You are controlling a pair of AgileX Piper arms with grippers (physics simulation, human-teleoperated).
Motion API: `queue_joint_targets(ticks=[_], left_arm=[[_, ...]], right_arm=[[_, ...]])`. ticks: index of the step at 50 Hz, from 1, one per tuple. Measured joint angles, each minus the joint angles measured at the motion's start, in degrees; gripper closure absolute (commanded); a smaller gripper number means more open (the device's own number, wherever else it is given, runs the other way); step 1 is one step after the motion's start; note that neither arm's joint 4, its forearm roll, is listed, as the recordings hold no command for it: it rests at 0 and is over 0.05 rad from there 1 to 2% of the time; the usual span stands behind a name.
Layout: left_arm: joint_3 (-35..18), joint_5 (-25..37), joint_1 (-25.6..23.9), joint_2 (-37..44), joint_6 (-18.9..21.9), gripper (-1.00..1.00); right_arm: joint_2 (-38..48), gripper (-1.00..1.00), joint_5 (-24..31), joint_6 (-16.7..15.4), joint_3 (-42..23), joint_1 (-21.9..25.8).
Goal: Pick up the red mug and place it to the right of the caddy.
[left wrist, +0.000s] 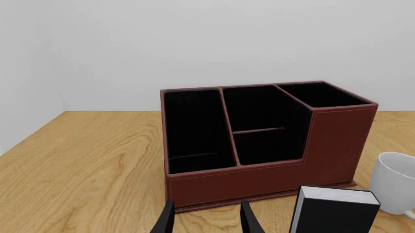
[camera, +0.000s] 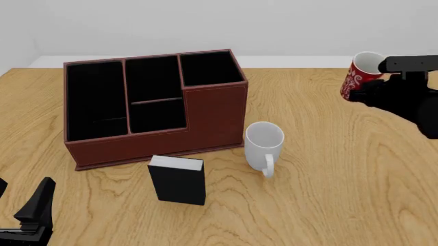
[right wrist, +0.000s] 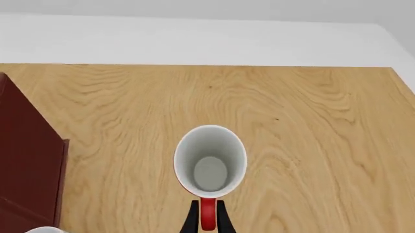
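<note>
The red mug (camera: 358,76), with its white swirl pattern, is over the table's far right, well to the right of the caddy (camera: 212,115). My right gripper (camera: 378,84) is shut on its handle. In the right wrist view I look down into the mug's (right wrist: 210,158) white inside, with the red handle pinched in my right gripper (right wrist: 207,216) and the caddy's end wall (right wrist: 26,160) off to one side. My left gripper (left wrist: 207,221) is open and empty just in front of the caddy (left wrist: 259,179); it sits at the near left corner (camera: 20,202) of the front view.
A plain white mug (camera: 263,141) stands just right of the caddy's taller end. A small black box with a white top (camera: 179,180) stands upright in front of the caddy. Both show in the left wrist view: mug (left wrist: 395,182), box (left wrist: 334,213).
</note>
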State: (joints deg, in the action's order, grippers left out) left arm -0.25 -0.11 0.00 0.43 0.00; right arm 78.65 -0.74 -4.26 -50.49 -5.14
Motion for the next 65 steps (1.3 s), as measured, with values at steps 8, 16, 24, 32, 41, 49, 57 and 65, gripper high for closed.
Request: queue_joint_targets(ticks=[8,16,24,32,41,49,57,65], left_arm=[[0.0,0.0,0.0,0.0,0.0,-1.0],[0.0,0.0,0.0,0.0,0.0,-1.0],[0.0,0.0,0.0,0.0,0.0,-1.0],[0.0,0.0,0.0,0.0,0.0,-1.0],[0.0,0.0,0.0,0.0,0.0,-1.0],[0.0,0.0,0.0,0.0,0.0,-1.0],[0.0,0.0,0.0,0.0,0.0,-1.0],[0.0,0.0,0.0,0.0,0.0,-1.0]], right_arm=[[5.8,1.0,-0.44,-0.74,-4.34,2.51],[10.69,1.0,-0.2,-1.65,-8.46,4.81],[14.7,1.0,0.42,-2.5,-12.43,7.07],[18.16,1.0,1.13,-3.19,-16.03,8.98],[21.33,1.0,1.85,-3.79,-19.25,10.55],[23.32,1.0,2.23,-4.21,-20.96,11.78],[24.71,1.0,2.3,-4.48,-21.66,12.91],[25.72,1.0,2.37,-4.84,-22.06,13.87]])
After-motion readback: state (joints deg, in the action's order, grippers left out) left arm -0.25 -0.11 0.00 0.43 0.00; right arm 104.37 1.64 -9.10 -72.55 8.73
